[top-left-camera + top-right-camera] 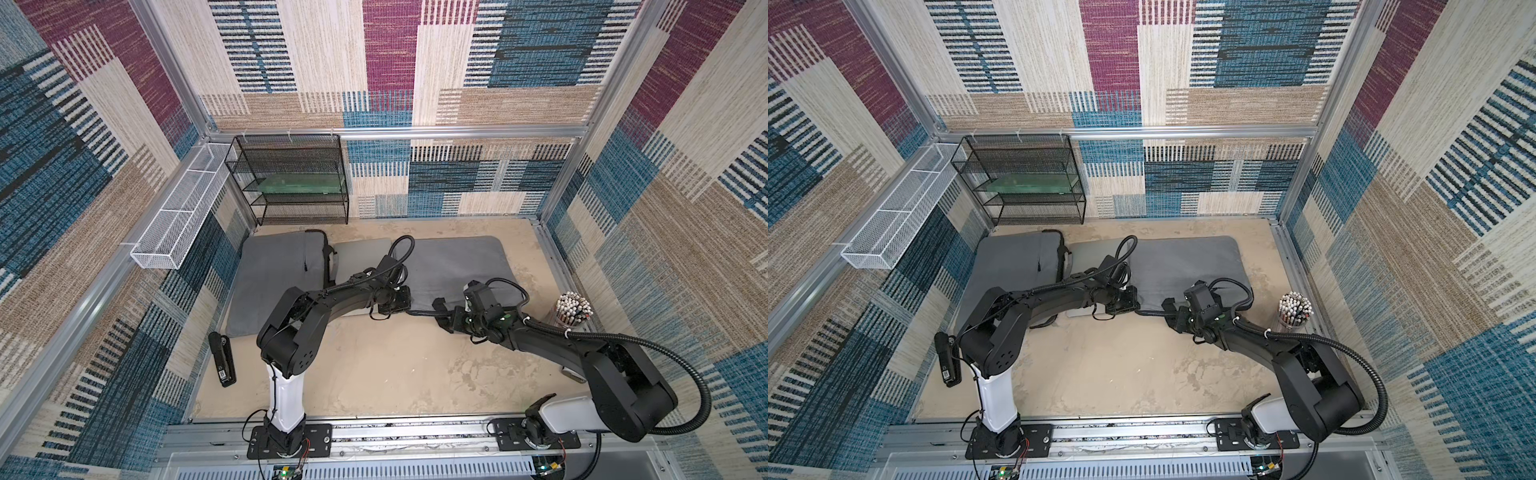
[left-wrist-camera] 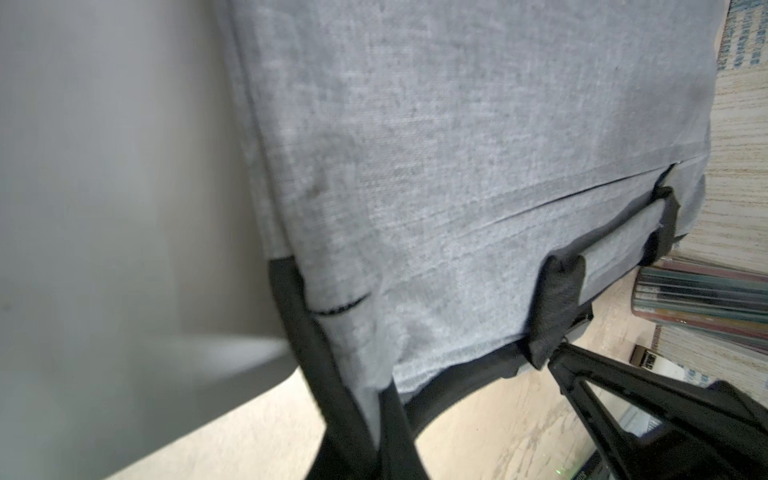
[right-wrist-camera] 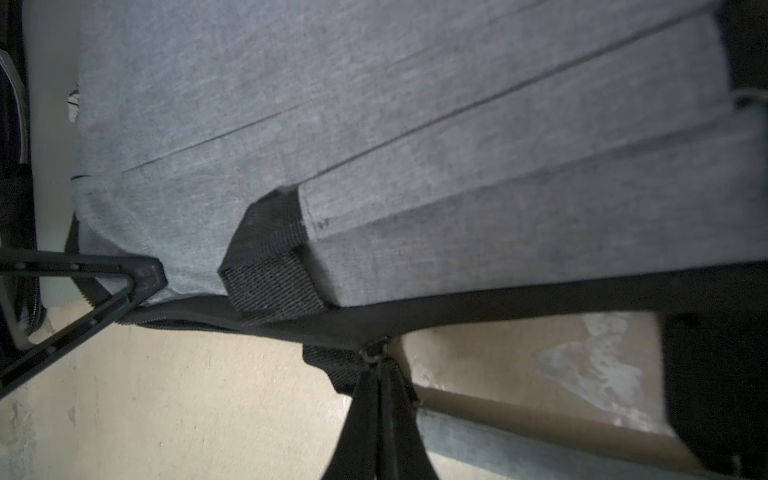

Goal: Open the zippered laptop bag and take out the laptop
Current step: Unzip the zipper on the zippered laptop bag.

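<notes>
The grey zippered laptop bag (image 1: 453,266) (image 1: 1183,262) lies flat at the back right of the table. A silver laptop (image 1: 359,253) (image 2: 104,208) lies beside the bag's left side. My left gripper (image 1: 409,308) (image 2: 380,415) is at the bag's near left corner, shut on a fold of its grey fabric (image 2: 374,386). My right gripper (image 1: 438,312) (image 3: 378,399) is close beside it on the near edge, shut on the zipper pull (image 3: 374,355) of the black zipper band (image 3: 498,299). One of the bag's handles (image 3: 519,187) lies folded on top, the other sticks out past the near edge.
A second grey padded bag (image 1: 274,282) lies left of the laptop. A black stapler (image 1: 222,359) sits near the left wall and a cup of pencils (image 1: 573,311) at the right. A black mesh shelf (image 1: 291,178) and a white wire basket (image 1: 178,212) hang at the back left.
</notes>
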{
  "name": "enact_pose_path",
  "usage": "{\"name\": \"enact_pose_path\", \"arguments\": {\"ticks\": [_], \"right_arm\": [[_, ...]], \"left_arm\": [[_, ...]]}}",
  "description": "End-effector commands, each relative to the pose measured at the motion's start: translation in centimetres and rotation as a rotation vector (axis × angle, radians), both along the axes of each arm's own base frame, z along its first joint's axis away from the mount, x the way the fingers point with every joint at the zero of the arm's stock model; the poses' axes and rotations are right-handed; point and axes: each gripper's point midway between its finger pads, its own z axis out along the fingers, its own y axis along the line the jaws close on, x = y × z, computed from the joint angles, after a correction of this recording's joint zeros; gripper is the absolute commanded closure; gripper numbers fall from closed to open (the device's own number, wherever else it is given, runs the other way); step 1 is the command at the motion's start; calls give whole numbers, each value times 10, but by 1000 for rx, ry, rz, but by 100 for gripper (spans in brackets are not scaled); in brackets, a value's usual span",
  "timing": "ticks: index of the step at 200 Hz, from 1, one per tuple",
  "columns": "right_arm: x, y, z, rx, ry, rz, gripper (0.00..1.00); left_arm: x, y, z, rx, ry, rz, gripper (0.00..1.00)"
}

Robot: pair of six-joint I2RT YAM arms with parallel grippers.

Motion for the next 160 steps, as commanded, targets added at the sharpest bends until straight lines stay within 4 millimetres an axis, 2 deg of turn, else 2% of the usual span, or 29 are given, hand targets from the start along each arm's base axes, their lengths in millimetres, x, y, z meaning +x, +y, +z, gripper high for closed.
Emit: {"name": "enact_pose_path", "arguments": {"ticks": [1, 160], "right_arm": [[-5, -14, -6, -57, 23, -27, 100], [-4, -38, -2, -74, 18, -77, 100]], "left_arm": [[17, 11, 2, 45, -66, 22, 100], [26, 19, 4, 31, -68, 43, 100]]}}
